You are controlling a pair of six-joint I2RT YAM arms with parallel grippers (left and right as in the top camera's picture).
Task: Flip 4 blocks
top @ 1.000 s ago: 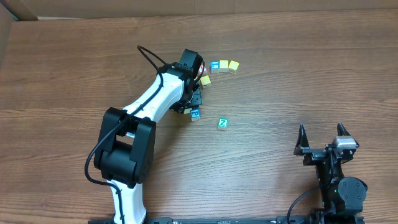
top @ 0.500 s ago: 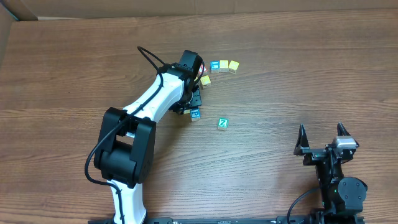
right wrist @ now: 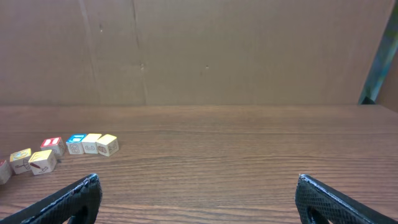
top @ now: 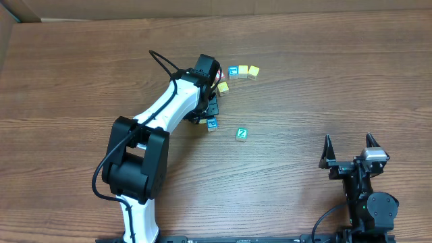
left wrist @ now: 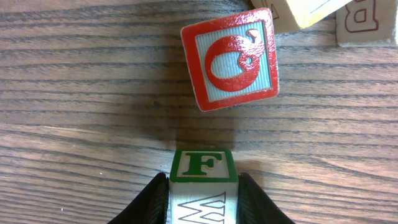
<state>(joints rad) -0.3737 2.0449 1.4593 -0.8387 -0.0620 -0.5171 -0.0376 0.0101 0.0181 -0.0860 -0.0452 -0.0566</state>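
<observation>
The fingers of the left gripper stood narrow, pressed flat against two opposite sides of the F block. Whether that cube rested on the table or hung just clear of it could not be told. Just beyond the F block, apart from it, lay a red-framed block, skewed. Near the F block, on the side away from the arm, sat the teal Z block. Well apart from the F block, the right gripper gaped wide, empty. Such a cube was probably light, rigid wood with slick painted faces. It was best pinched at the centre of flat opposite faces, so it would not twist.
</observation>
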